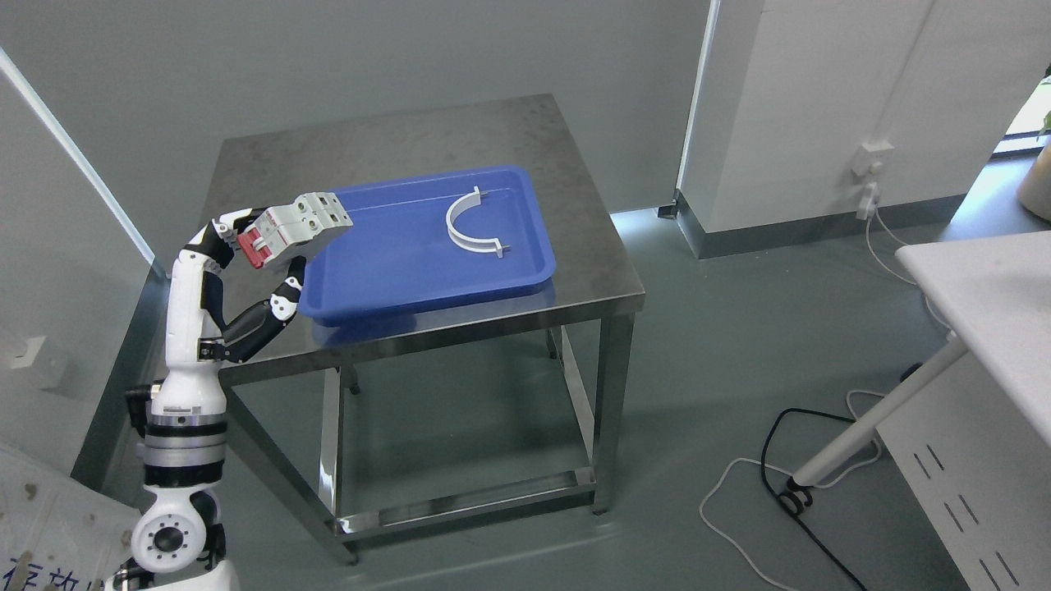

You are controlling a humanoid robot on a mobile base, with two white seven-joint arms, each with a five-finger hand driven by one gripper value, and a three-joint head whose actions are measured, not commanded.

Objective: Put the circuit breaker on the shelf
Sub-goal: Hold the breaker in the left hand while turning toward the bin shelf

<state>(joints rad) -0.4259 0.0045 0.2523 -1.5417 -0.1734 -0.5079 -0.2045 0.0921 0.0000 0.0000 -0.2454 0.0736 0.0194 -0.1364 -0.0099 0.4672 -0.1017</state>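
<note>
Left hand [246, 263] fingers clamp the circuit breaker [297, 229] beside a blue tray [394, 279] holding a white clamp [472, 223].

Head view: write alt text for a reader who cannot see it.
The robot's left hand holds a white circuit breaker with a red switch above the left end of a blue tray on a steel table. A white curved clamp lies in the tray. A white table and floor cables are at the right.
</note>
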